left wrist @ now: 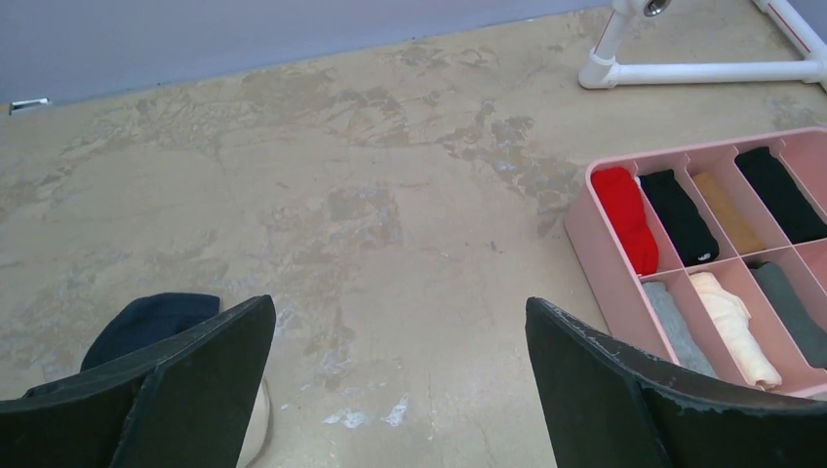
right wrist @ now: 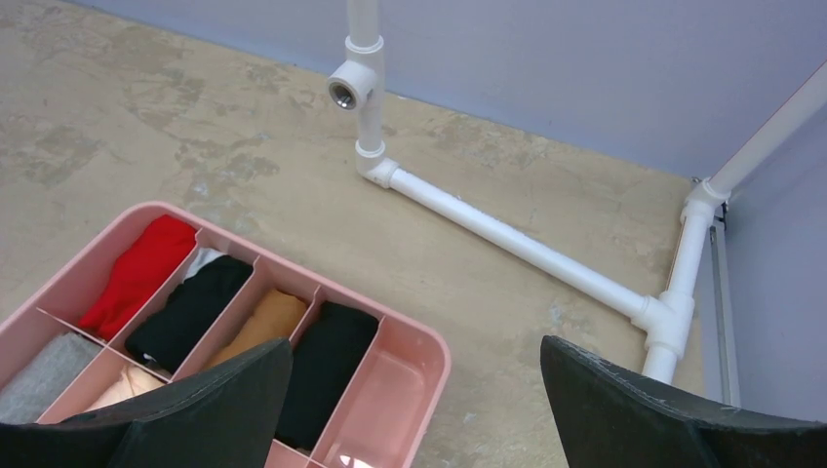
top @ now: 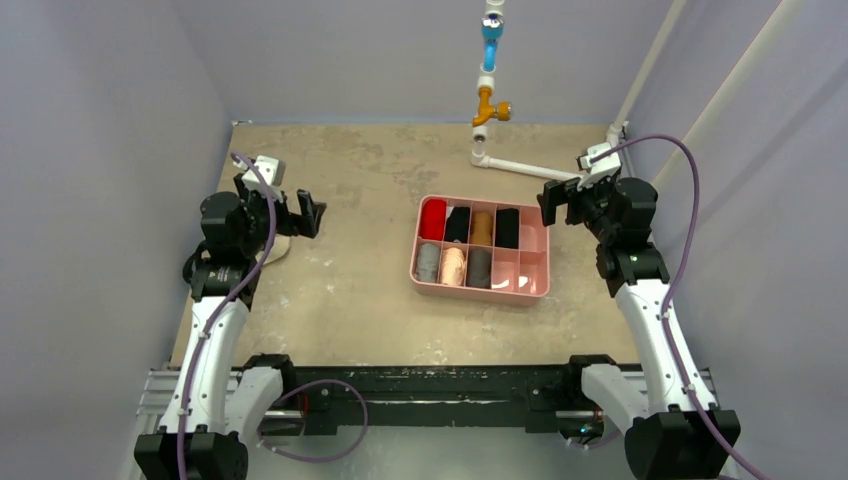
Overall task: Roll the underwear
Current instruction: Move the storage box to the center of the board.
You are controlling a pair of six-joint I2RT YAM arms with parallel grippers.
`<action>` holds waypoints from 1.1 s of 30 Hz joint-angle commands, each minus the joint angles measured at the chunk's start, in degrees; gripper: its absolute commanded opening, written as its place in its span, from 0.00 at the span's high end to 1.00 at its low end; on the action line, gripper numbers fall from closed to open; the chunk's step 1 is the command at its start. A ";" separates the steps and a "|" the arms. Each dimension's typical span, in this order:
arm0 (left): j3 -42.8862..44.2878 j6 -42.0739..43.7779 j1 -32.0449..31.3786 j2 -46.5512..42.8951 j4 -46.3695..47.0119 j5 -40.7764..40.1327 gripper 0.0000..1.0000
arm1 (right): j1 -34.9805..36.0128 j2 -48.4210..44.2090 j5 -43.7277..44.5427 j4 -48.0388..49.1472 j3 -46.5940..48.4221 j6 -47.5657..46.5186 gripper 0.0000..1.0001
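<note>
The underwear (left wrist: pixel 146 327) is dark navy fabric with a pale cream edge. It lies on the table's (left wrist: pixel 390 146) left side, well apart from the pink divided tray (top: pixel 530 270). The left gripper (left wrist: pixel 398 307) hovers above it, jaws spread wide and empty. One finger hides most of the garment, which is possibly bunched. The right gripper (right wrist: pixel 414 343), equally wide and empty, hangs over the tray's right end.

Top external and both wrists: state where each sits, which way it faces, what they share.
Top external: above, behind the robot, looking down on table, both arms.
Left wrist: on left arm, faces forward past open left hand; underwear.
Right wrist: on right arm, faces far corner past open right hand; white pipe.
All show pink tray.
</note>
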 commanded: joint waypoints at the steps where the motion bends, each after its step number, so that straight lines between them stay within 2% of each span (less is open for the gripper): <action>1: -0.07 -0.78 -0.11 -0.16 2.17 1.66 0.00 | -0.17 -1.02 -0.44 1.89 -0.38 -1.13 0.01; 5: 0.15 -1.19 -0.10 -0.04 1.83 2.48 0.00 | -0.16 -0.81 -0.24 2.31 -0.77 -1.12 0.01; 9: 1.28 -0.63 -0.39 0.58 -0.32 8.38 0.00 | -0.18 -0.49 -0.40 2.68 -0.86 -1.25 0.01; 13: 5.76 0.68 -1.91 3.51 -5.53 9.40 0.00 | -0.16 -0.28 -0.70 2.92 -0.92 -1.39 0.01; 16: 9.29 1.74 -7.07 7.34 -9.07 8.02 0.00 | -0.16 -0.15 -1.52 2.82 -0.95 -1.74 0.01; 20: 11.91 1.42 -16.04 13.47 -8.92 1.41 0.00 | -0.16 -0.05 -2.39 2.49 -1.00 -2.25 0.01; 26: 17.61 -2.00 -24.90 25.87 -9.81 -0.80 0.00 | -0.16 -0.76 -1.59 2.58 -1.77 -3.36 0.01; 29: 20.32 -4.44 -27.90 31.93 -10.78 -3.23 0.07 | -0.21 -0.46 -1.64 2.68 -1.83 -3.55 0.01; 33: 24.89 -7.64 -29.44 41.05 -15.54 -2.25 0.21 | -0.16 -0.24 -2.11 2.76 -2.11 -3.76 0.01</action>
